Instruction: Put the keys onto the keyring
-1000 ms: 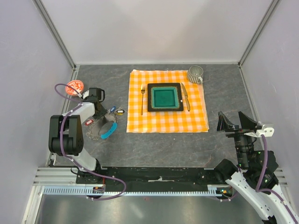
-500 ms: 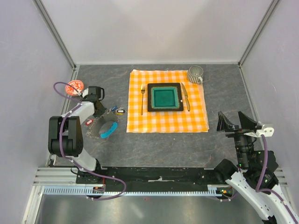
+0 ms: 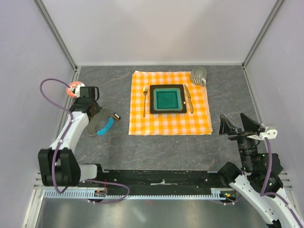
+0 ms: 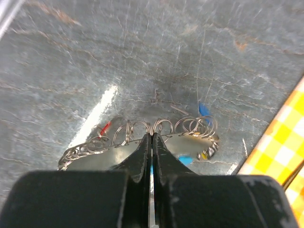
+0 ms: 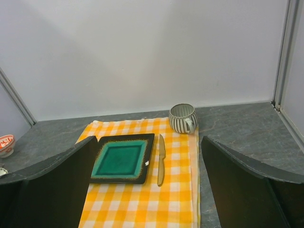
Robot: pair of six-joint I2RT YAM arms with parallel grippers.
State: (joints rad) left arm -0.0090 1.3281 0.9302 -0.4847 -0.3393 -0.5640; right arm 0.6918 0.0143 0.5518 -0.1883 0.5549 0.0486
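My left gripper [image 3: 95, 112] [image 4: 152, 136] is shut on the keyring [image 4: 142, 130], a broad, flat grey curved band with several small wire rings along its edge. The band hangs off the grey table at the left; its cyan clip [image 3: 106, 126] points down and to the right. Of the keys, the left wrist view shows a red tag [image 4: 104, 128] at the band's left and a blue tag [image 4: 203, 109] and a yellow one [image 4: 204, 155] at its right. Whether they hang on the band I cannot tell. My right gripper [image 3: 240, 124] [image 5: 149, 180] stands open and empty at the right.
An orange checked cloth [image 3: 171, 124] carries a green square plate [image 3: 167, 99], a fork [image 3: 145, 101] and a knife [image 3: 188, 98]. A striped mug [image 3: 199, 75] stands at its far right corner. A red-and-white dish [image 3: 73, 89] sits by the left wall.
My left jaws have closed on the keyring. The arm has swung up and to the left, lifting the keyring off the table. The right arm has not moved.
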